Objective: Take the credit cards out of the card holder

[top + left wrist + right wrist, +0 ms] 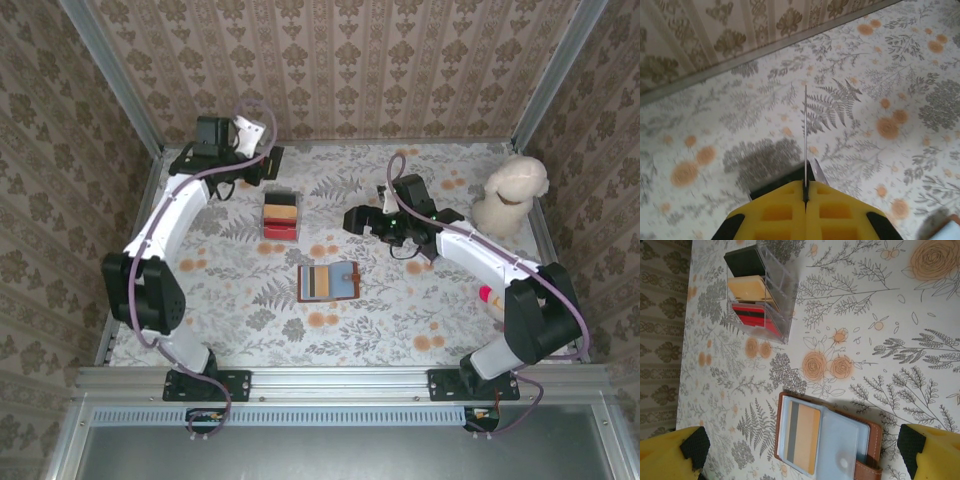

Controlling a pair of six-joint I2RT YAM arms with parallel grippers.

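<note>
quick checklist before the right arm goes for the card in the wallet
1. Card holder open: ok, lying flat with its pockets facing up.
2. Card reachable: ok, a tan-orange one shows in one pocket.
3. Other pocket's contents: cannot tell.
4. Right claw ready: ok, fingers wide apart, holder ahead between them, untouched.
5. Left claw free: not ok, shut with a thin strip sticking out.
6. Clear box out of the way: ok, it stands apart from the holder.

Brown card holder [840, 440], grey-blue pockets; tan-orange credit card [806, 439]; table [920, 320] patterned with grey ferns, orange flowers.
</note>
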